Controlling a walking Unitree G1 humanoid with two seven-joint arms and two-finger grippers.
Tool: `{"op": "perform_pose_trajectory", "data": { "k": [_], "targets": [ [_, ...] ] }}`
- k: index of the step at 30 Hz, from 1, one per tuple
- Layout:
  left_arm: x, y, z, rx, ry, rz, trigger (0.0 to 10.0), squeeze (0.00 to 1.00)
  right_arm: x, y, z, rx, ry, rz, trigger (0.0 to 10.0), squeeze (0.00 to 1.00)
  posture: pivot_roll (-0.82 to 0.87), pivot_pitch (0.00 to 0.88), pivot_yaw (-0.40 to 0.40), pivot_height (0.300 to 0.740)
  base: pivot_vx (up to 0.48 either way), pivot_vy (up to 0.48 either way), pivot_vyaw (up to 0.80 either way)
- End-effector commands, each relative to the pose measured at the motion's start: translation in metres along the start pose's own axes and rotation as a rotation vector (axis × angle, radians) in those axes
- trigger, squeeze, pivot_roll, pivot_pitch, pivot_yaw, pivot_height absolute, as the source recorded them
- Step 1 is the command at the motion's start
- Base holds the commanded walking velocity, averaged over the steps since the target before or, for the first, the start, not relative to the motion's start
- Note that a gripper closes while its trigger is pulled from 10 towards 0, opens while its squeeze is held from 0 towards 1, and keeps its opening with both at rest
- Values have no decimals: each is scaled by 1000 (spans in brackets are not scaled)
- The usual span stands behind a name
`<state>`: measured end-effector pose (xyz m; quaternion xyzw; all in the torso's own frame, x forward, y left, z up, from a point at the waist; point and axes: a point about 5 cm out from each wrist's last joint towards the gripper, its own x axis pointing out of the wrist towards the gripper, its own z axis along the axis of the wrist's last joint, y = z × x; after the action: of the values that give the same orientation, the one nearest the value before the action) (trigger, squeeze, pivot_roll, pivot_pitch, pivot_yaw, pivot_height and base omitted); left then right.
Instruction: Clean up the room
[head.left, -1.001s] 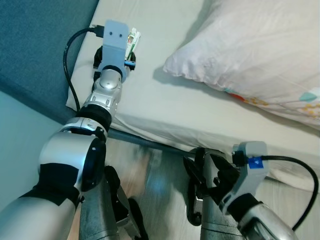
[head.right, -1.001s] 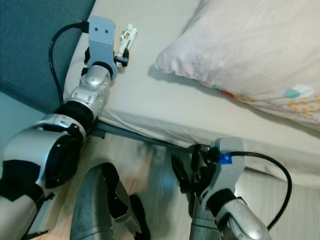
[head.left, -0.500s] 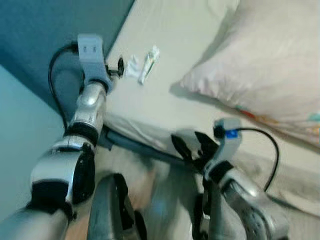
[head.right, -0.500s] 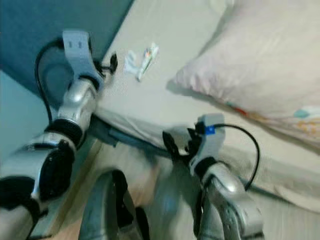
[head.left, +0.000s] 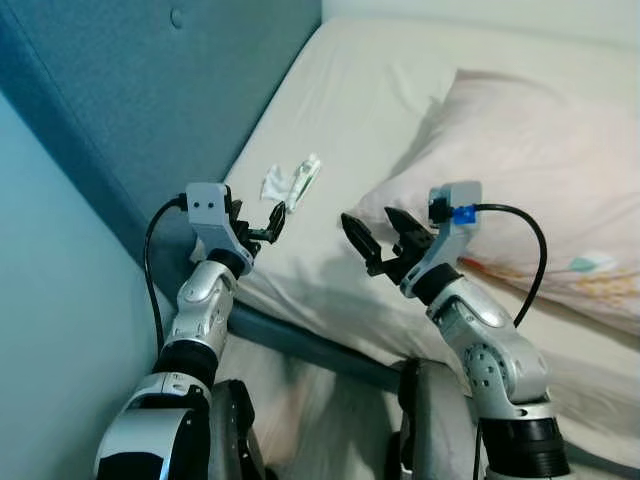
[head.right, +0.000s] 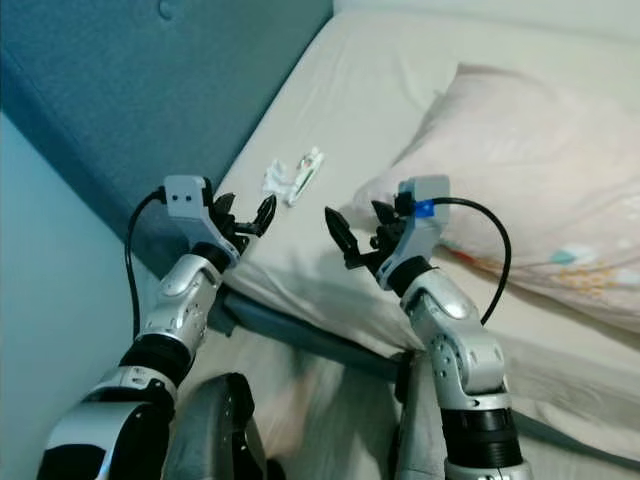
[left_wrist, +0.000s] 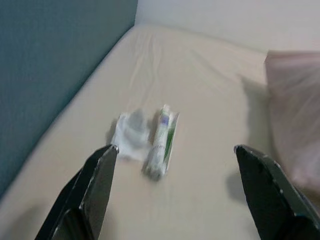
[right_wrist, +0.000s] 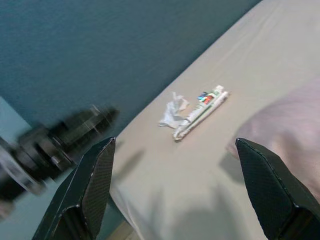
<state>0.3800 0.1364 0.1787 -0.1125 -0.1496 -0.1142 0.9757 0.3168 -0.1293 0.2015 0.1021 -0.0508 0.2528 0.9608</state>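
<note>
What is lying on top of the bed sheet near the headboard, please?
On the bed sheet lie a crumpled white wrapper and a small tube, side by side. A pillow covers the sheet further along; anything beneath it is hidden.

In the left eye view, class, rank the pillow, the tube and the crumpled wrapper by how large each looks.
1. Pillow, by far the largest.
2. Tube.
3. Crumpled wrapper, close to the tube in size, so this ranking is unsure.

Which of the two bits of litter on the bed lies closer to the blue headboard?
The crumpled white wrapper; the green-and-white tube lies on its pillow side.
</note>
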Motion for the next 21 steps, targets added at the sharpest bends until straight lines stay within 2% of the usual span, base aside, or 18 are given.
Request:
{"op": "perform_pose_trajectory", "data": {
  "k": [1, 6, 10, 11, 18, 21],
  "targets": [
    [-3, 3, 1, -5, -1, 8, 10000, 0, 1, 0, -5, -5, 10, 7, 10000, 0, -103, 92, 76, 528, 0, 0, 0],
    [-4, -1, 1, -21, -6, -19, 10000, 0, 8, 0, -6, -15, -2, 31, 10000, 0, -101, 50, 79, 548, 0, 0, 0],
    [-7, -5, -5, -11, 33, -33, 10000, 0, 11, -4, -6, -6, -13, 30, 10000, 0, -97, 39, 79, 562, 0, 0, 0],
    [-15, -4, -14, -13, 74, -22, 10000, 0, 11, -7, -14, 4, -3, 26, 10000, 0, -91, 35, 83, 572, 0, 0, 0],
    [-27, 0, -28, -13, 139, -3, 10000, 0, 10, -9, -26, 15, 22, 20, 10000, 0, -82, 29, 79, 586, 0, 0, 0],
    [-49, 12, -53, -16, 242, 23, 10000, 0, 8, -9, -36, 26, 45, 17, 10000, 0, -81, 26, 84, 601, 0, 0, 0]
  ]
}}
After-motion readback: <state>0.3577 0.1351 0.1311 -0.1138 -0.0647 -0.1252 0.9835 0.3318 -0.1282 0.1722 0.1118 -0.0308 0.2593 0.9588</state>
